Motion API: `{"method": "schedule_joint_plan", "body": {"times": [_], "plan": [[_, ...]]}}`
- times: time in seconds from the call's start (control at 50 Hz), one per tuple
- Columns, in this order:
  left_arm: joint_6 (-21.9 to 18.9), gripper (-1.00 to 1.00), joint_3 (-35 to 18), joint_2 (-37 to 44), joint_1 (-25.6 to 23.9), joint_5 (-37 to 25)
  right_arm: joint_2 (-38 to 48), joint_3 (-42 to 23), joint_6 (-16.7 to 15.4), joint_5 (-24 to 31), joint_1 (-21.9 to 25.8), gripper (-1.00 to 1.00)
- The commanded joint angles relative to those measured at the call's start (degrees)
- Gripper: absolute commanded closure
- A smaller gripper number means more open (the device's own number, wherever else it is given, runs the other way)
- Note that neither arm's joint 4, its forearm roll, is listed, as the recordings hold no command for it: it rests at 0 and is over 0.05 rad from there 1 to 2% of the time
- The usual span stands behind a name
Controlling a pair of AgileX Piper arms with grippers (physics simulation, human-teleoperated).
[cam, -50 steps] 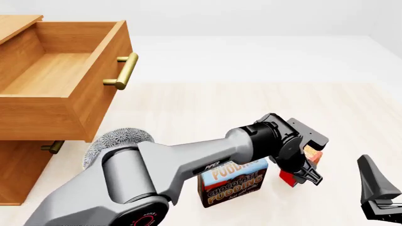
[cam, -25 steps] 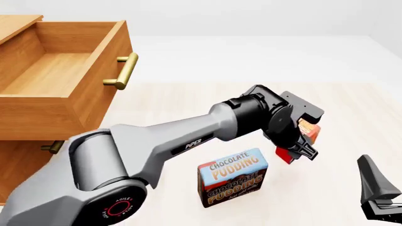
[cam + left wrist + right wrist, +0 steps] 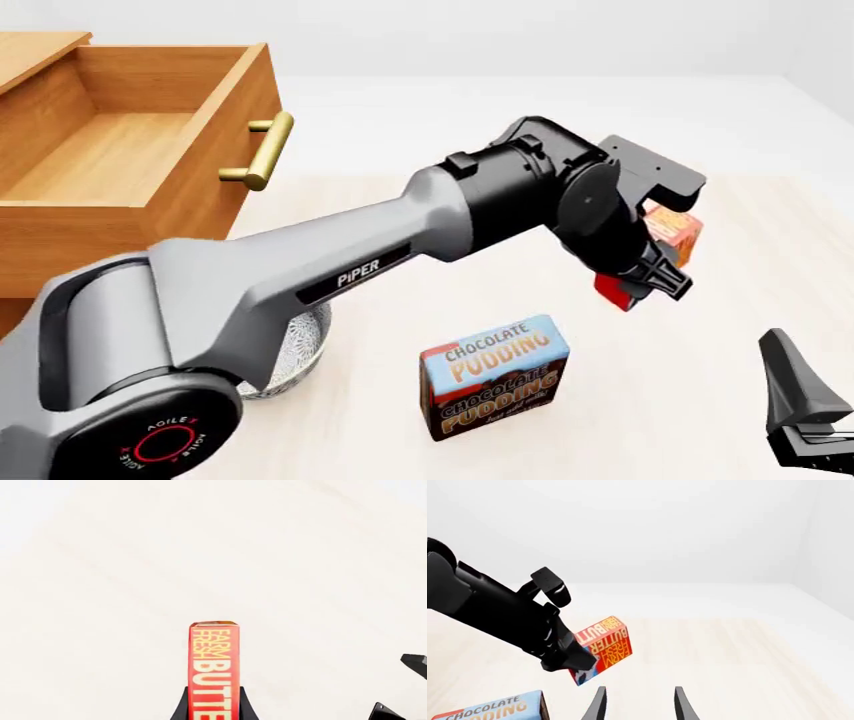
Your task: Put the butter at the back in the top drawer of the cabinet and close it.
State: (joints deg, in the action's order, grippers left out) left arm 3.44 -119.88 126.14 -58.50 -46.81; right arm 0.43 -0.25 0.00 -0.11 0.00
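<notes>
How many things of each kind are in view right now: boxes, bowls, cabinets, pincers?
Boxes: 2, the butter held in the left pincer and the chocolate pudding box on the table
Bowls: 1, the grey bowl partly hidden behind the left arm
Cabinets: 1, the cabinet with its top drawer open
Pincers: 2, left and right pincer
Total: 6

Butter (image 3: 663, 243) above table (image 3: 747, 250), right of cabinet (image 3: 127, 180)
</notes>
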Motion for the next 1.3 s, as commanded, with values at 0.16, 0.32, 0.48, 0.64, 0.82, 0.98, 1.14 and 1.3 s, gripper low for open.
{"method": "schedule_joint_plan", "body": {"times": [0.16, 0.32, 0.48, 0.64, 0.82, 0.98, 1.14, 1.3], "plan": [[-4.0, 1.00, 1.1, -5.9, 2.2, -1.8, 0.0, 0.0, 0.0, 0.0, 0.0, -1.00], [-5.6, 1.00, 2.3, -8.5, 3.5, -2.4, 0.0, 0.0, 0.0, 0.0, 0.0, -1.00], [-6.2, 1.00, 2.4, -10.0, 4.4, -3.5, 0.0, 0.0, 0.0, 0.0, 0.0, -1.00], [-7.5, 1.00, 2.9, -12.6, 6.2, -4.3, 0.0, 0.0, 0.0, 0.0, 0.0, -1.00], [-8.4, 1.00, 5.1, -14.9, 7.8, -4.3, 0.0, 0.0, 0.0, 0.0, 0.0, -1.00], [-8.3, 1.00, 5.7, -17.8, 9.0, -5.4, 0.0, 0.0, 0.0, 0.0, 0.0, -1.00], [-8.8, 1.00, 7.0, -20.1, 9.8, -6.4, 0.0, 0.0, 0.0, 0.0, 0.0, -1.00], [-8.8, 1.00, 8.2, -21.8, 10.7, -6.5, 0.0, 0.0, 0.0, 0.0, 0.0, -1.00]]}}
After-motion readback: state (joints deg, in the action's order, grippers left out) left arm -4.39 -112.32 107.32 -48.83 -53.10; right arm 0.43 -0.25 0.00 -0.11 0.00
